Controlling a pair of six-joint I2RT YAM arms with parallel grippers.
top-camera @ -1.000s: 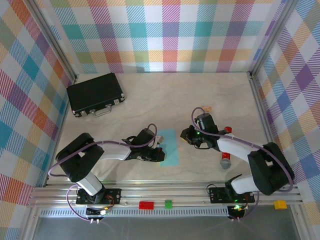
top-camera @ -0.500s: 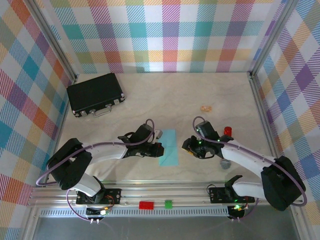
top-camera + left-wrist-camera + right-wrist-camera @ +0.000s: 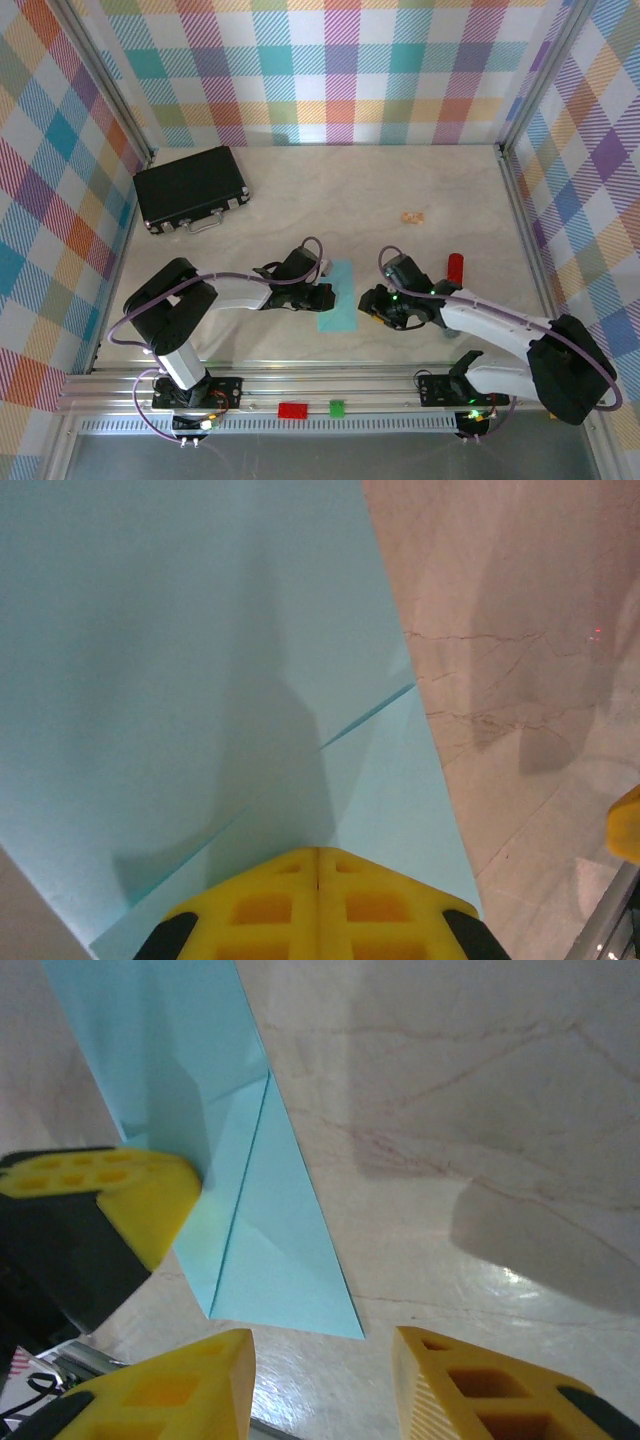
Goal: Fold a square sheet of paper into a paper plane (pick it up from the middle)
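Observation:
The square sheet of paper lies flat on the table, folded into a long narrow turquoise shape with a diagonal flap at its near end. My left gripper is shut, and its yellow fingertips press down on the paper at its left edge. My right gripper hovers just right of the sheet, open, with bare table between its fingers. In the right wrist view the left gripper's finger rests on the paper's edge.
A black case lies at the back left. A small tan scrap sits behind the right arm, and a red bottle lies beside it. Coloured blocks sit on the front rail. Checked walls enclose the table.
My right gripper has come forward along the paper's right edge, and its jaws have opened. The left gripper stayed shut on the paper while its arm shifted.

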